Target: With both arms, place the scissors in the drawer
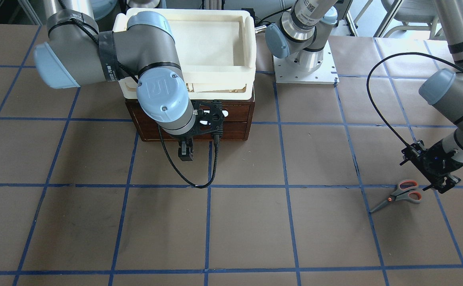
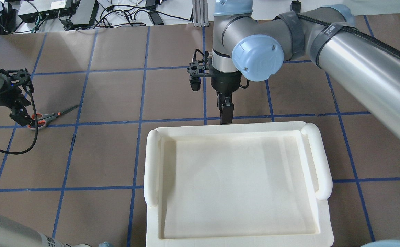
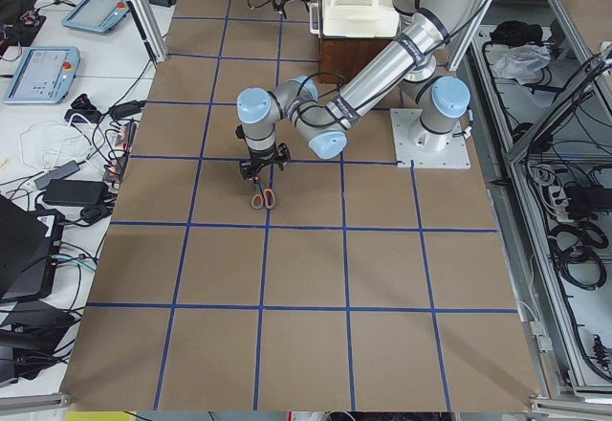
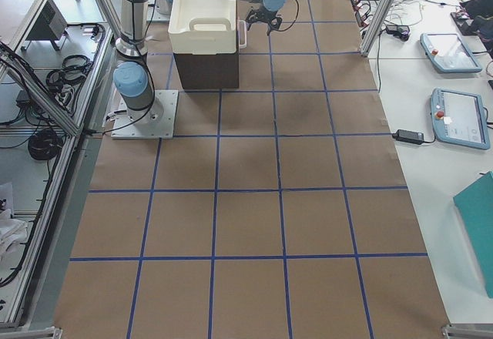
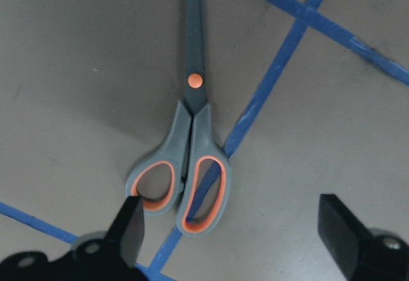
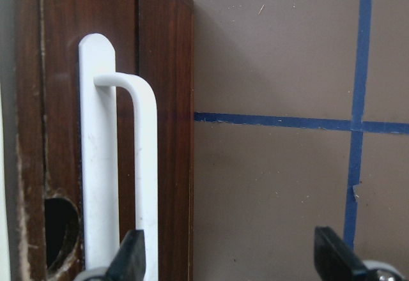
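Overhead exterior: scissors flat on the brown desk at the view's far left, blades closed, tip aimed toward the middle of the desk, handle loops under the left hand. From the left wrist: fingers spread wide, nothing held, one tip just over the outer edge of an orange-lined loop, the other well off to the side. Orange pivot dot and slim blades running away up that view, one loop lying across a blue tape line. Cannot tell whether the near fingertip touches the loop.

Well apart from all this, near the robot's base: drawer with dark brown front, under a cream-white tray. Front flush and shut, as far as the front-facing view shows. Right hand hanging just in front of that brown face, pointing down at the desk. From the right wrist: fingers held apart and empty, white bar handle just beside one of them. Touching or not, cannot tell.
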Robot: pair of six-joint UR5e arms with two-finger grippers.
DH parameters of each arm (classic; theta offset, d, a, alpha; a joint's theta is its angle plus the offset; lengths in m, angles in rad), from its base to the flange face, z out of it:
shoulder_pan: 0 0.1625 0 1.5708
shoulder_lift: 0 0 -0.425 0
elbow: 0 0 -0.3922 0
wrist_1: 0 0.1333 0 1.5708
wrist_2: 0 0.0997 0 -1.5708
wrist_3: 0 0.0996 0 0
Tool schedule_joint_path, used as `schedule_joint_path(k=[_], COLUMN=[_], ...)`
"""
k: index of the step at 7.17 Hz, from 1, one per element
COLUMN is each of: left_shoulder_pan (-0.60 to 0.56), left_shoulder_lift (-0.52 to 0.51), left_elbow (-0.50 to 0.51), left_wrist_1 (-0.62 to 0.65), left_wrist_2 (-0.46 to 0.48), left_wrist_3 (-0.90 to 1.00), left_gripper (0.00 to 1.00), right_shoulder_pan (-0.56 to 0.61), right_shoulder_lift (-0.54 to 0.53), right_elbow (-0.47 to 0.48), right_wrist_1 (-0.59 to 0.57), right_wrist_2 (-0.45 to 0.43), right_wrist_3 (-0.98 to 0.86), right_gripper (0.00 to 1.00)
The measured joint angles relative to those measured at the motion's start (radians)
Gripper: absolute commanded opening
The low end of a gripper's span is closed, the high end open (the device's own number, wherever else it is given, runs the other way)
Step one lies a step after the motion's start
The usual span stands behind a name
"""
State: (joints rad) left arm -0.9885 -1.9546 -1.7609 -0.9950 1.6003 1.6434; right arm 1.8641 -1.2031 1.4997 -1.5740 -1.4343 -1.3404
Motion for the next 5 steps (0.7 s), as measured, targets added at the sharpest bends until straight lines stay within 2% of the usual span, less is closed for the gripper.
schedule_joint_path(k=[5], left_shoulder_pan=[0.001], left_shoulder_lift=[-0.099], left_elbow=[0.010], left_wrist_1=[0.082], left_wrist_2=[-0.019], left_wrist_3=[0.034], left_gripper=[0.99], right_shoulder_pan=[0.010], right_shoulder_lift=[0.008], right_elbow=[0.008], right_wrist_1=[0.031], right_wrist_2=[-0.008], right_wrist_3=[0.037], right_gripper=[0.92])
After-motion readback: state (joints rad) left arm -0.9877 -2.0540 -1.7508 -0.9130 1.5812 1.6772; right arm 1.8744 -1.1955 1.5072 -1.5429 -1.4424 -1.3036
